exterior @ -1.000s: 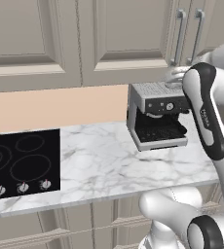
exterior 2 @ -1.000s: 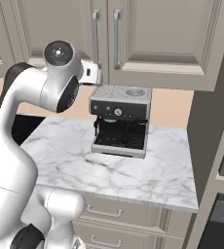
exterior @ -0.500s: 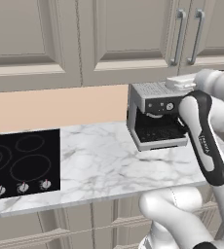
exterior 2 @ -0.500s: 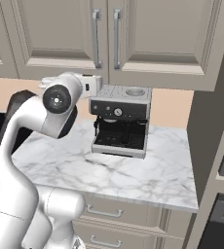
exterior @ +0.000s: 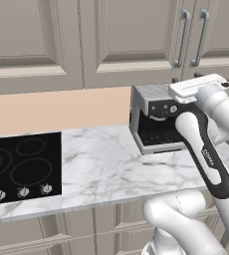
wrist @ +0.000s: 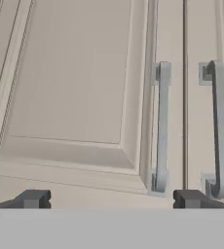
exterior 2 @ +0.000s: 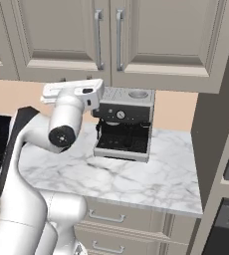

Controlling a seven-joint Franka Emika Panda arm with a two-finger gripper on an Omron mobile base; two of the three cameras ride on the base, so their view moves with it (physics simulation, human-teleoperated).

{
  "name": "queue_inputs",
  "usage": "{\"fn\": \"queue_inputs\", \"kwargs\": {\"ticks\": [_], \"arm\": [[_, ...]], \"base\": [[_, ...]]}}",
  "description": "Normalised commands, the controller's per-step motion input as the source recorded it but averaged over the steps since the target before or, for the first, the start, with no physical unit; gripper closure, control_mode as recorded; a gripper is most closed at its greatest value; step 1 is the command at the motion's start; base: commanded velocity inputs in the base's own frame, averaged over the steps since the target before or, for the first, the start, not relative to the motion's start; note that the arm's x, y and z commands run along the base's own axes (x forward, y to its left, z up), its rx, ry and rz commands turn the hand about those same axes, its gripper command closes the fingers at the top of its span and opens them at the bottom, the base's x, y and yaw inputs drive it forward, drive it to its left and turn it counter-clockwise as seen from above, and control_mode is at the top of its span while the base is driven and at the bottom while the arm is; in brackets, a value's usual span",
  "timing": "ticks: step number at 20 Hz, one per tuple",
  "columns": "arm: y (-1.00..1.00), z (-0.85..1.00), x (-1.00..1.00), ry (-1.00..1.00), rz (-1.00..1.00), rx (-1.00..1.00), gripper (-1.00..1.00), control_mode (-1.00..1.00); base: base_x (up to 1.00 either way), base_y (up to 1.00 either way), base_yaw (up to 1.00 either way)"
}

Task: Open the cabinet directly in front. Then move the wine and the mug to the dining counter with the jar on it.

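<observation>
The counter (exterior: 101, 164) serves as the landmark. On it, toward the right as seen from the left base view, stands the coffee machine (exterior: 156, 119), set back against the wall (exterior: 57, 109). To the left of the machine, set into the counter, lies the cooktop (exterior: 22, 167), with its knobs (exterior: 22, 191) along the front edge. Above the counter hangs the cabinet (exterior: 136, 35), doors closed; its two handles (wrist: 162, 126) stand upright side by side either side of the door seam, directly above the machine. Neighbouring cabinets (exterior: 27, 40) continue to the left. Drawers (exterior 2: 106, 219) sit below the counter. A tall unit (exterior 2: 221, 124) adjoins the counter's right end.
</observation>
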Motion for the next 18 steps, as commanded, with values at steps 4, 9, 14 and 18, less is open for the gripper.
{"fn": "queue_inputs", "kwargs": {"ticks": [4,9,14,18], "arm": [[-0.04,0.16,0.00,-0.25,0.00,0.00,-1.00,-1.00],[-0.07,0.25,0.00,-0.10,0.00,0.00,-1.00,-1.00],[-0.09,0.28,0.00,0.00,-0.01,0.00,-1.00,-1.00],[-0.07,0.30,0.04,0.01,-0.03,0.00,-1.00,-1.00]], "base": [[0.00,0.00,0.00],[0.00,0.00,0.00],[0.00,0.00,0.00],[0.00,0.00,0.00]]}}
